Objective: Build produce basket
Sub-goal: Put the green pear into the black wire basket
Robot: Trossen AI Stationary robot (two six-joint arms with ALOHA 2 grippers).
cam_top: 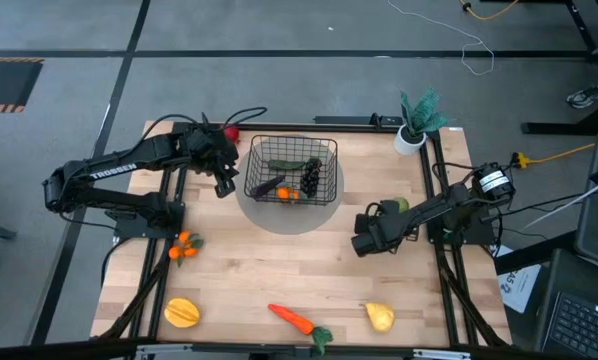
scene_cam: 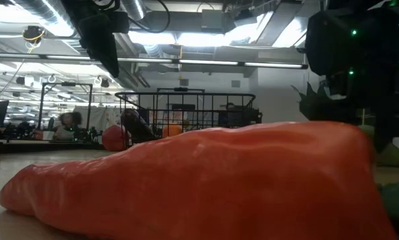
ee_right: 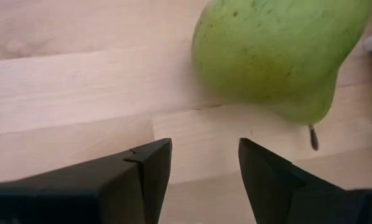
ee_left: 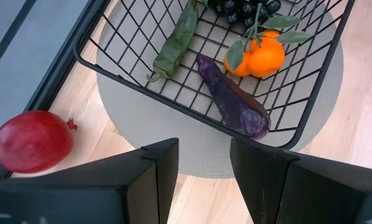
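Note:
The black wire basket (cam_top: 291, 168) stands on a round grey mat at the table's far middle. It holds a green pepper (ee_left: 176, 40), a purple eggplant (ee_left: 232, 104), small oranges (ee_left: 260, 55) and dark grapes (ee_left: 242, 6). A red fruit (ee_left: 32, 141) lies on the table left of the basket. My left gripper (ee_left: 203, 162) is open and empty above the table just left of the basket. My right gripper (ee_right: 204, 168) is open and empty just above the table right of the mat (cam_top: 365, 242). A green pear (ee_right: 276, 53) lies on its side close by.
Small oranges (cam_top: 184, 246) lie at the left, and a yellow-orange fruit (cam_top: 182, 313), an orange carrot (cam_top: 294, 320) and a yellow pear (cam_top: 379, 317) lie along the near edge. A white pot with a teal plant (cam_top: 414, 125) stands at the far right corner.

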